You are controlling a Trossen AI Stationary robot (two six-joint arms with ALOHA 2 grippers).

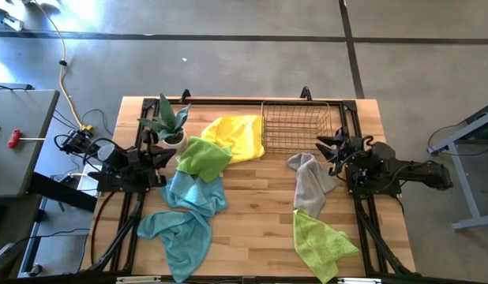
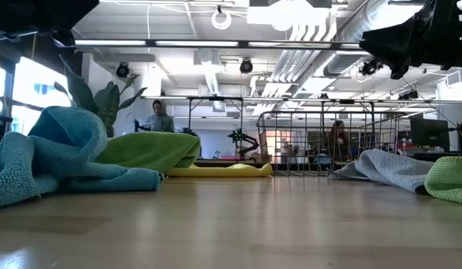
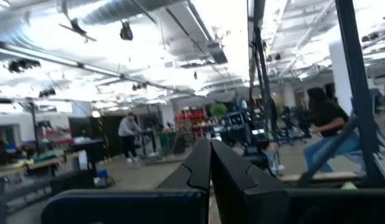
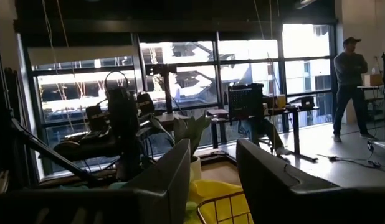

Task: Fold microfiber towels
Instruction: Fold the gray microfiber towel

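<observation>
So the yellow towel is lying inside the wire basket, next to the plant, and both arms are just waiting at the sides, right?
Not quite. The high view shows the yellow towel on the table beside the wire basket, not inside it, its edge against the basket's side. The plant is close by, and both arms are at the sides, but moving, not waiting.

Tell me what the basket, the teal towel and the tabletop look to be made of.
Basket: thin metal wire, judging by its open grid.
Teal towel: soft, nubby cloth, likely microfiber; it crumples loosely.
Tabletop: wood planks, apparently sealed; pale grain lines show.
</observation>
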